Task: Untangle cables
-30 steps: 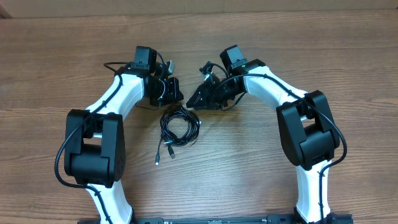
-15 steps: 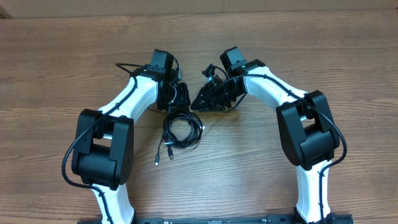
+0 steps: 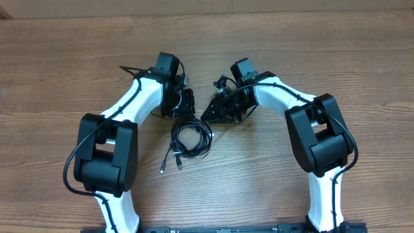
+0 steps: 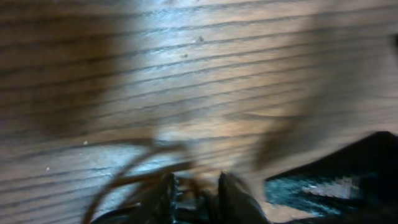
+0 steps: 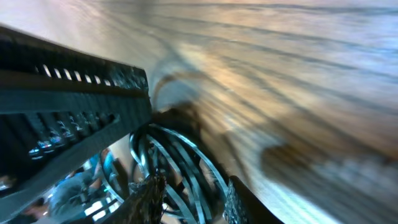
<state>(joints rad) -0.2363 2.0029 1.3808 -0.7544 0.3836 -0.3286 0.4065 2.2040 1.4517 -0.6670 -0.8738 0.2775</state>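
Cables: thin glossy black cords, tight round coil on wooden table, between arms. Two small plug ends trail toward robot.

Left gripper and right gripper sit at coil's far edge. Each shows fingers slightly apart among loops (too blurred to tell if a strand is pinched).

Best approach: take one strand per side, draw apart slowly. Slick cord likely slips.

A brown wooden tabletop with long, straight grain is seen across the whole overhead view, and a paler tan strip is seen along its far edge. Ahead of the left fingers, a bright patch of glare is flanked by soft shadow. Beyond the right fingers, the grain is blurred and pale light is reflected.
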